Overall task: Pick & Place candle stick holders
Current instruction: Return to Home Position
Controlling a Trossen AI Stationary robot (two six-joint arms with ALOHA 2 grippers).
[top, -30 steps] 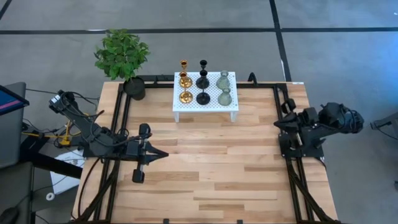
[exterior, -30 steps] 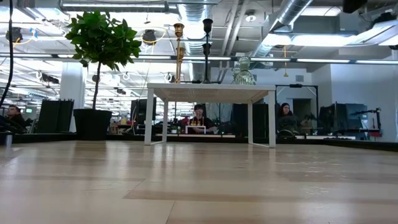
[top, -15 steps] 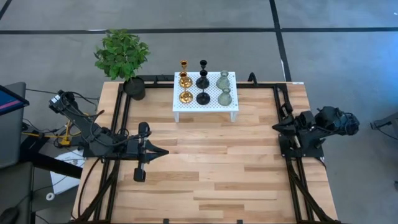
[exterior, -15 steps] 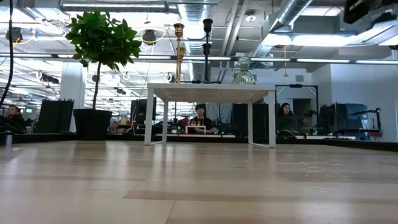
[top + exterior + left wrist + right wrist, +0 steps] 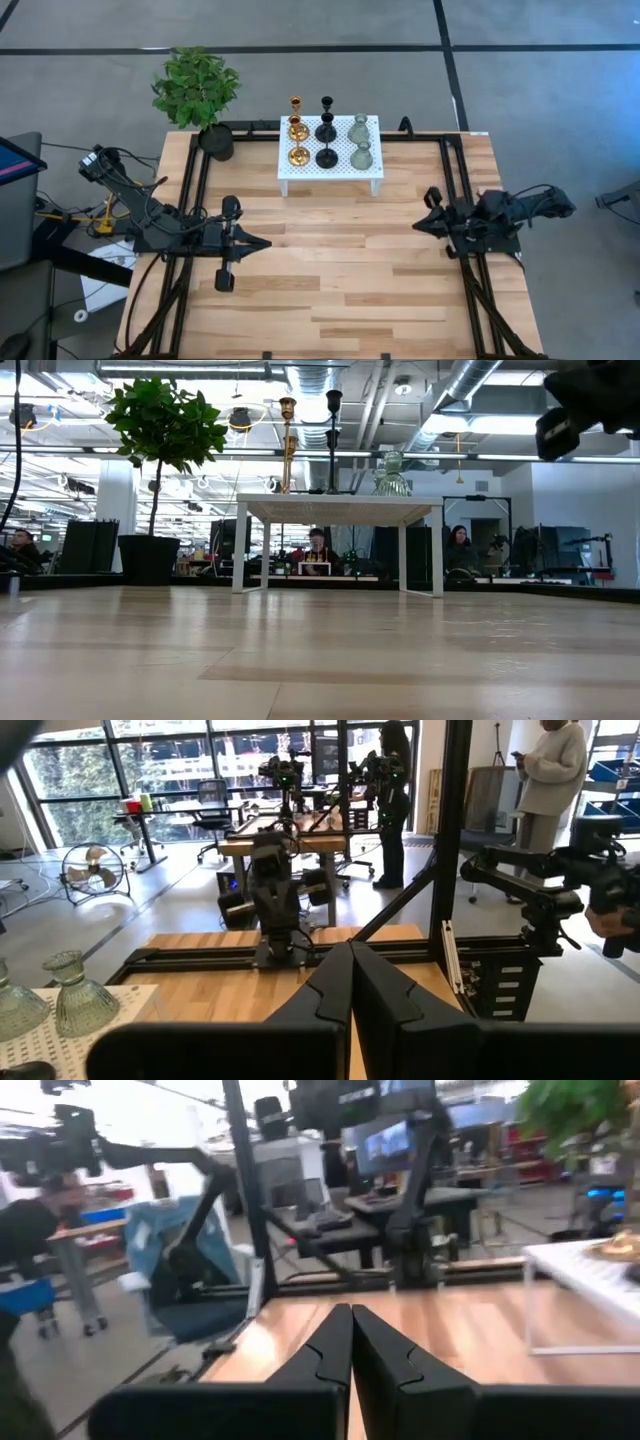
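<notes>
Six candle stick holders stand on their round bases on a small white perforated stand (image 5: 372,170) at the table's far middle: two gold (image 5: 297,128), two black (image 5: 326,131), two grey-green (image 5: 360,130). The low view shows gold (image 5: 288,445), black (image 5: 333,440) and grey-green (image 5: 391,476) ones on the stand. My left gripper (image 5: 266,245) is shut and empty over the table's left part, pointing right. My right gripper (image 5: 416,226) is shut and empty over the right part, pointing left, well short of the stand. Its shut fingers also show in the right wrist view (image 5: 351,1322).
A potted plant in a black pot (image 5: 215,141) stands at the far left corner, beside the stand. Black frame rails (image 5: 195,190) run along the table's left, right and far sides. People and desks show in the room beyond the table (image 5: 555,760).
My right arm has stretched out from its folded place at the table's right edge. Its gripper has gone toward the table's left and a little toward the near edge, still shut. It has come into the low view at the upper right.
</notes>
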